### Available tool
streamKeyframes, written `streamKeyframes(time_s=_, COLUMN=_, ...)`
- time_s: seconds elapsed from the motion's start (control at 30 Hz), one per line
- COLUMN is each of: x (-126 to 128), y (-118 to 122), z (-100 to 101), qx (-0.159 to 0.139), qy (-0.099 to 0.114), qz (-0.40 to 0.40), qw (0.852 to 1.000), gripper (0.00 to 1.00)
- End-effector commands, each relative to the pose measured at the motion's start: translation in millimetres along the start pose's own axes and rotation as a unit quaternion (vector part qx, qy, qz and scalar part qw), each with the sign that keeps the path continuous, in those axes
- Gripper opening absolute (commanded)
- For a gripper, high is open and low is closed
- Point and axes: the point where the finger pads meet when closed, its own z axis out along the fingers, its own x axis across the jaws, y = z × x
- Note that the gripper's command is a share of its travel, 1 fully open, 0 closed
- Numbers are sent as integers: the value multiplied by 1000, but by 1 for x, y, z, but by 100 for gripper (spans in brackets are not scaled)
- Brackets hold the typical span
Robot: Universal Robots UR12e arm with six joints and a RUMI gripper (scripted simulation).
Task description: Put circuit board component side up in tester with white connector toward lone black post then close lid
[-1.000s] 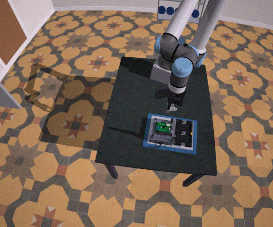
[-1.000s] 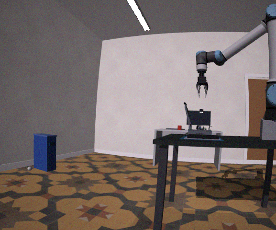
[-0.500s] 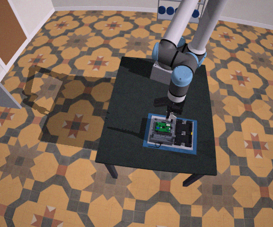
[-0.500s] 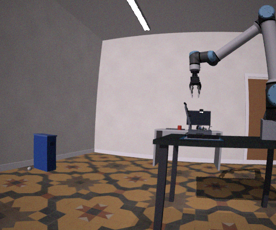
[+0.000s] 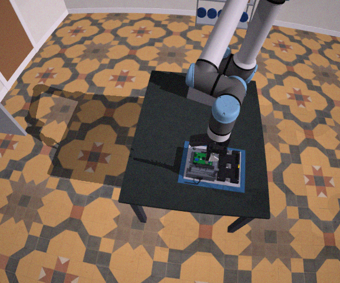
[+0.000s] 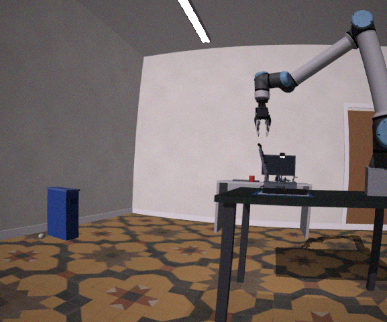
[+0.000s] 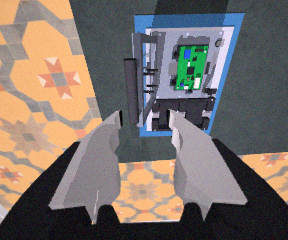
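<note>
The green circuit board (image 5: 198, 158) (image 7: 191, 70) lies component side up in the grey tester (image 6: 280, 185) (image 7: 171, 91). Its white connector (image 7: 197, 83) is at the end nearer the black tray (image 5: 223, 175) (image 7: 191, 106). Whether the pins pass through its holes, and which part is the lone post, I cannot tell. The lid (image 6: 262, 164) (image 7: 130, 92) stands open, close to upright and leaning slightly outward, with its dark handle bar on top. My gripper (image 5: 210, 158) (image 6: 262, 134) (image 7: 144, 111) is partly open and empty, above the lid's top edge in the exterior view.
Tester and tray stand on a blue-edged mat (image 5: 242, 170) (image 7: 236, 25) on the dark table (image 5: 161, 128). The raised lid is the tallest thing near the gripper. A desk with a monitor (image 6: 278, 164) and a red cup (image 6: 251, 178) stands in the background.
</note>
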Motion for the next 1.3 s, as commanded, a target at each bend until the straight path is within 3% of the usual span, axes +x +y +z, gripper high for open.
streamKeyframes(time_s=0.0, x=-10, y=0, z=-1, qx=0, qy=-1, qz=0, qw=1000, gripper=30)
streamKeyframes(time_s=1.27, x=-16, y=0, z=12, qx=0, qy=-1, qz=0, qw=1000, gripper=30)
